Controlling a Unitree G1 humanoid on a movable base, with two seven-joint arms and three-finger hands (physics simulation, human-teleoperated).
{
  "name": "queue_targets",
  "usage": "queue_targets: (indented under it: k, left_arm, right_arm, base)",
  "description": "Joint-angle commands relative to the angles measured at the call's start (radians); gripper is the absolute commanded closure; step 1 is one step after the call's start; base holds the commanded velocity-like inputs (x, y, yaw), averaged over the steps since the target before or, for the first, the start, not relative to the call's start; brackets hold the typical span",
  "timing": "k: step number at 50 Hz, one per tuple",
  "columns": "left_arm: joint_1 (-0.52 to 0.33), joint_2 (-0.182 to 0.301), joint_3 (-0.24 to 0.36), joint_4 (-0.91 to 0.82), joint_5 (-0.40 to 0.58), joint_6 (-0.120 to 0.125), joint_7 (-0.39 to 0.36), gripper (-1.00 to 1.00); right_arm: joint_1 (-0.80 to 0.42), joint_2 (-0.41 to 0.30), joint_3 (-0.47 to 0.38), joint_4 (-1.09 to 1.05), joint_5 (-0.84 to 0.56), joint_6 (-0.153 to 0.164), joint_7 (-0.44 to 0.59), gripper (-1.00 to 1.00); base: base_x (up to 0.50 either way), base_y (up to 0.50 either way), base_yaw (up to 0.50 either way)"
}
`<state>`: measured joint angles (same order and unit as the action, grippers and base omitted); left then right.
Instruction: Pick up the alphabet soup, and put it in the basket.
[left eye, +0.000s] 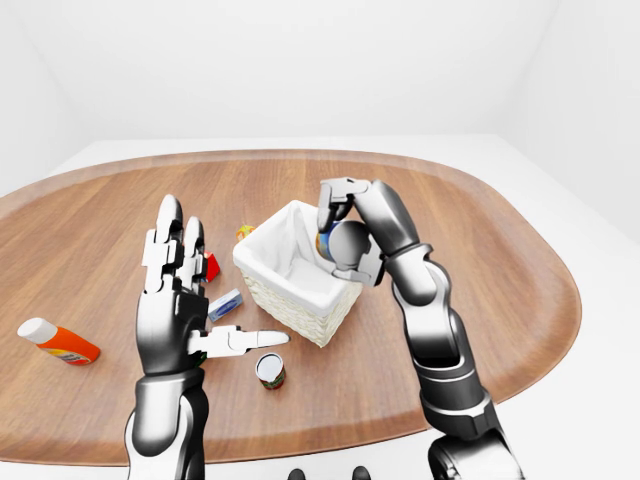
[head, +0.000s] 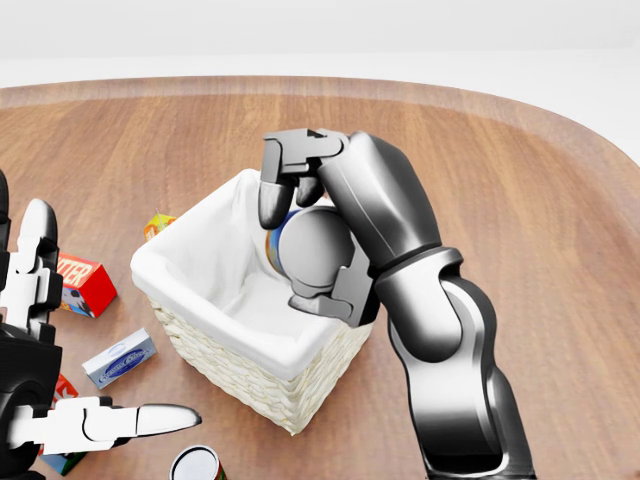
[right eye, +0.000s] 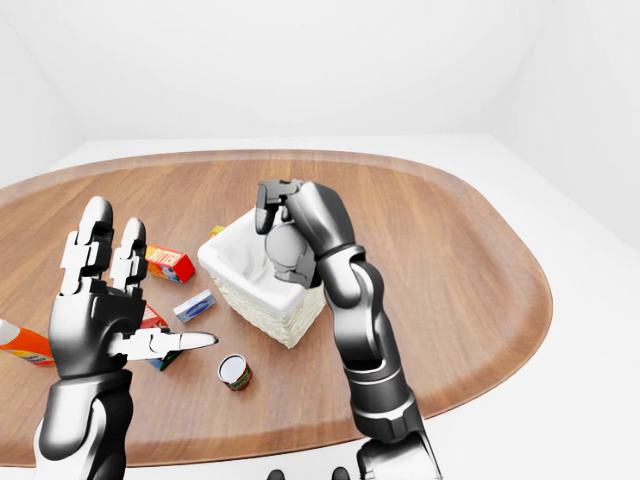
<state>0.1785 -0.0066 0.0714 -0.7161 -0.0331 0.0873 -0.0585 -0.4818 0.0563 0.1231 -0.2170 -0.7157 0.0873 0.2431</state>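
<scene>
The alphabet soup can (head: 274, 247), blue and yellow, is held in my right hand (head: 296, 252), whose fingers are shut round it. The hand hangs over the open top of the basket (head: 236, 375), a wicker box with a white cloth lining, near its right rim. The round grey end of the can shows between my fingers. My left hand (right eye: 150, 282) is raised at the left of the views, fingers spread and open, holding nothing, well apart from the basket.
Left of the basket on the wooden table (head: 520, 200) lie a red box (head: 85, 283) and a small blue-white box (head: 120, 358). A dark-topped can (head: 195, 465) stands below the basket. An orange bottle (left eye: 58, 341) lies far left.
</scene>
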Motion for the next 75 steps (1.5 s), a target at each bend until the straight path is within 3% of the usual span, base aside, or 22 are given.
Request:
queue_targets:
  k: [1, 19, 42, 57, 75]
  left_arm:
    - [0.000, 0.000, -0.002, 0.002, 0.000, 0.000, 0.000, -1.00]
    - [-0.001, 0.000, 0.002, 0.000, -0.003, 0.000, -0.002, -1.00]
    - [-0.001, 0.000, 0.002, 0.004, -0.003, 0.000, -0.002, -1.00]
    - [-0.006, 0.001, 0.003, 0.009, -0.003, 0.000, -0.002, -1.00]
    - [-0.011, 0.002, 0.009, 0.020, -0.006, 0.000, -0.003, -1.00]
  right_arm:
    - [-0.136, -0.002, -0.015, 0.173, 0.026, 0.000, -0.004, 1.00]
    - [-0.236, -0.012, -0.022, 0.370, 0.008, 0.000, 0.041, 1.00]
    - [-0.442, -0.033, -0.048, 0.836, 0.026, 0.000, -0.048, 1.00]
    - [-0.625, -0.019, -0.056, 1.226, 0.058, 0.000, -0.162, 1.00]
    - [-0.691, 0.021, -0.050, 1.399, 0.042, 0.000, -0.216, 1.00]
  base:
    - [0.00, 0.00, 0.00]
    - [0.00, 0.00, 0.00]
    - [0.00, 0.00, 0.00]
    - [0.00, 0.00, 0.00]
    - [0.00, 0.00, 0.00]
